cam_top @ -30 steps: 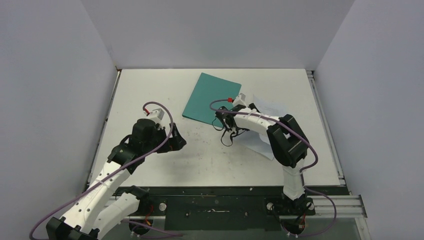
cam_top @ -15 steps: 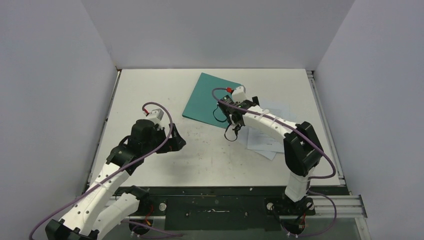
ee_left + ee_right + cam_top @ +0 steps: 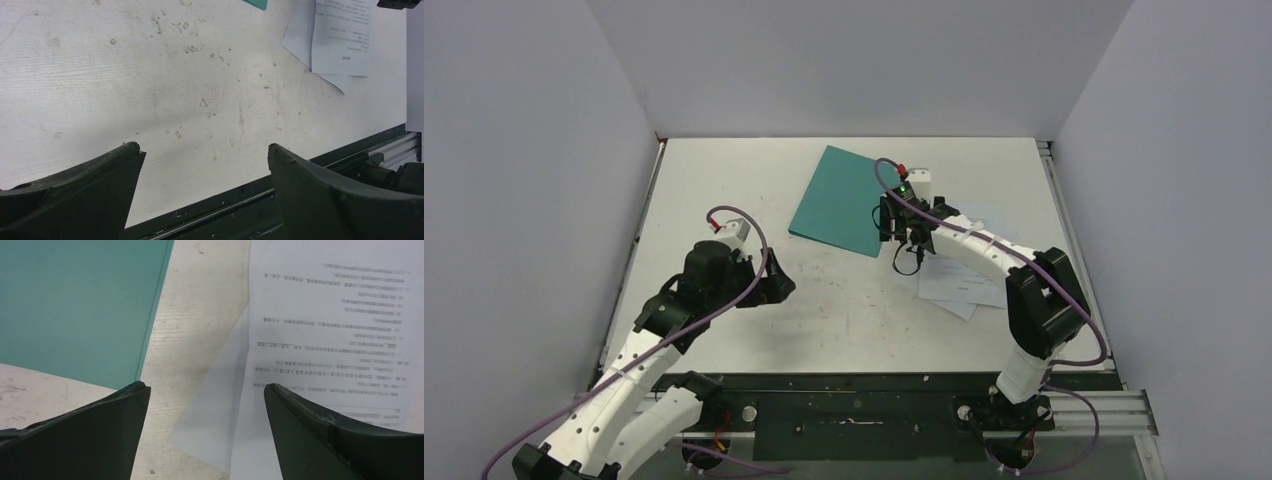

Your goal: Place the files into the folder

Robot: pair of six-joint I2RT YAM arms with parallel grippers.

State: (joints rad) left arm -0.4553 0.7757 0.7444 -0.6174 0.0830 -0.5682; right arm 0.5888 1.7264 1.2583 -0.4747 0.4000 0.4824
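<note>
The folder [image 3: 847,202] lies closed and flat on the far middle of the bench [image 3: 724,190], turned at a slant so that one corner points toward the back wall and its near corner toward the centre. The files [image 3: 969,285] lie fanned just to its right, near the middle of the right half, well short of the rail along the bench's right edge. In the right wrist view a bare strip of bench runs between the folder's long right edge and the printed top sheet. A paler sheet's corner sticks out from under that printed sheet into the strip, apart from the folder. The left half and the near centre of the bench show only scuffed white surface, closed in by grey walls on three sides and a dark rail along the near edge. The right arm rises from its base at the near right, bends at an elbow over the right side, and stretches its forearm leftward and away across the files. The right pincer [image 3: 206,386] hangs over the bare strip, one finger above the folder's near corner and the other above the papers, released and gripping nothing. The left arm leans in from the near left, folded at the elbow. The left pincer [image 3: 204,146] hovers over bare bench toward the centre, spread wide and empty, well apart from both folder and files.
</note>
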